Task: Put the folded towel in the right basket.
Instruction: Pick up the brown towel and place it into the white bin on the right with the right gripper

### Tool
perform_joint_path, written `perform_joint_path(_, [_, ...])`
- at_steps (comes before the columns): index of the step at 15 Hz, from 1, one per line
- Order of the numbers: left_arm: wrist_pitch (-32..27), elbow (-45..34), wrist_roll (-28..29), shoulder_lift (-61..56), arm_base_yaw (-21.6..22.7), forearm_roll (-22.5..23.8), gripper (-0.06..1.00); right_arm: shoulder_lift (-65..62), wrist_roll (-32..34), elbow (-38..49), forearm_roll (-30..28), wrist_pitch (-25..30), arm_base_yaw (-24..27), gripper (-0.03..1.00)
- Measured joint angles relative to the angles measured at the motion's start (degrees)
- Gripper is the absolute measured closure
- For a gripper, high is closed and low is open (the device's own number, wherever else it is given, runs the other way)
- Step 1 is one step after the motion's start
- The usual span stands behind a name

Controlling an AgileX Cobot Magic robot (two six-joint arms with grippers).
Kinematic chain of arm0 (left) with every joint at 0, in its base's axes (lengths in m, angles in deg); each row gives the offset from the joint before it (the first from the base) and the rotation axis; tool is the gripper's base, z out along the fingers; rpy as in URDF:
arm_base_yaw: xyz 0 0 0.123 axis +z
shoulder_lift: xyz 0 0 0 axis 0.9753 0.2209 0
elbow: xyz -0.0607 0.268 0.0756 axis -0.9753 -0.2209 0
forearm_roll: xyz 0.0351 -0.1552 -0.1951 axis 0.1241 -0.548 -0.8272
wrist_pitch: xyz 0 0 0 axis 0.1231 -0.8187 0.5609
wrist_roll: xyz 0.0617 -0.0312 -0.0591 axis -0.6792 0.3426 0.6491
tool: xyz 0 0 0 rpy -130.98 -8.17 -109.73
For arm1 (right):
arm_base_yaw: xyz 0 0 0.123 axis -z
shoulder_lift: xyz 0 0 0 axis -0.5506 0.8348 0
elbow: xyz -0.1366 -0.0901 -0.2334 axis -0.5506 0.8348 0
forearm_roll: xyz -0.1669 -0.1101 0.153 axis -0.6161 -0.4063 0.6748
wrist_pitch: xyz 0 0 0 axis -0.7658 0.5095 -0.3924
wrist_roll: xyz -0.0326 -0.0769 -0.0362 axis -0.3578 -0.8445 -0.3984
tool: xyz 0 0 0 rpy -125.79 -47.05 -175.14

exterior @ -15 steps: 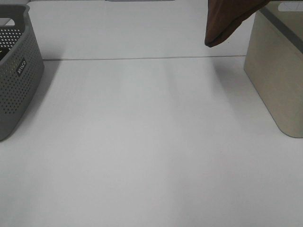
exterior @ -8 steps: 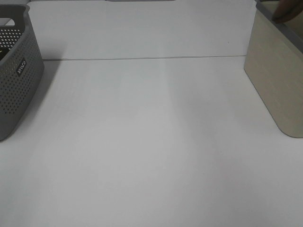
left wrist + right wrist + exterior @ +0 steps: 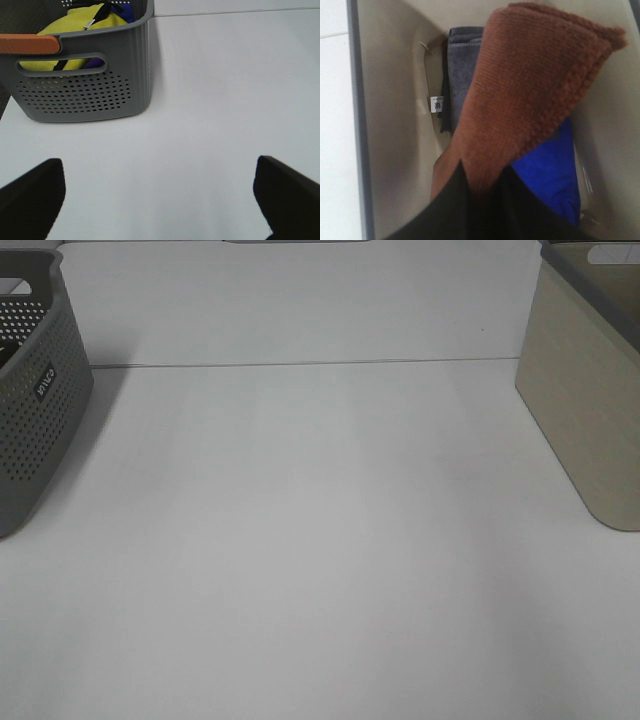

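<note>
The folded brown towel [image 3: 530, 90] shows only in the right wrist view. My right gripper [image 3: 481, 182] is shut on its lower edge and holds it inside the beige right basket [image 3: 395, 100], over a grey towel [image 3: 462, 65] and a blue towel [image 3: 550, 175]. In the high view the beige basket [image 3: 585, 410] stands at the right edge; the towel and both arms are out of that view. My left gripper [image 3: 159, 172] is open and empty above the bare table.
A grey perforated basket [image 3: 35, 400] stands at the left edge. In the left wrist view the grey basket [image 3: 90, 95] has an orange handle and holds yellow and blue cloths. A white table [image 3: 320, 540] lies between the baskets.
The brown towel hung in the high view left of the beige basket a second ago. It moved right over the basket's rim and is now out of that view.
</note>
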Motion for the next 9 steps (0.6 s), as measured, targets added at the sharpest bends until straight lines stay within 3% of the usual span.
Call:
perform_joint_path(2, [0.0, 0.0, 0.0, 0.0, 0.0, 0.0, -0.03, 3.32, 0.0, 0.17, 0.34, -0.06, 0.0, 0.85])
perform_joint_path(6, [0.0, 0.0, 0.0, 0.0, 0.0, 0.0, -0.03, 4.7, 1.55, 0.29, 1.03, -0.11, -0.06, 0.53])
perform_joint_path(9, [0.0, 0.0, 0.0, 0.0, 0.0, 0.0, -0.03, 2.52, 2.12, 0.29, 3.9, -0.11, -0.8, 0.48])
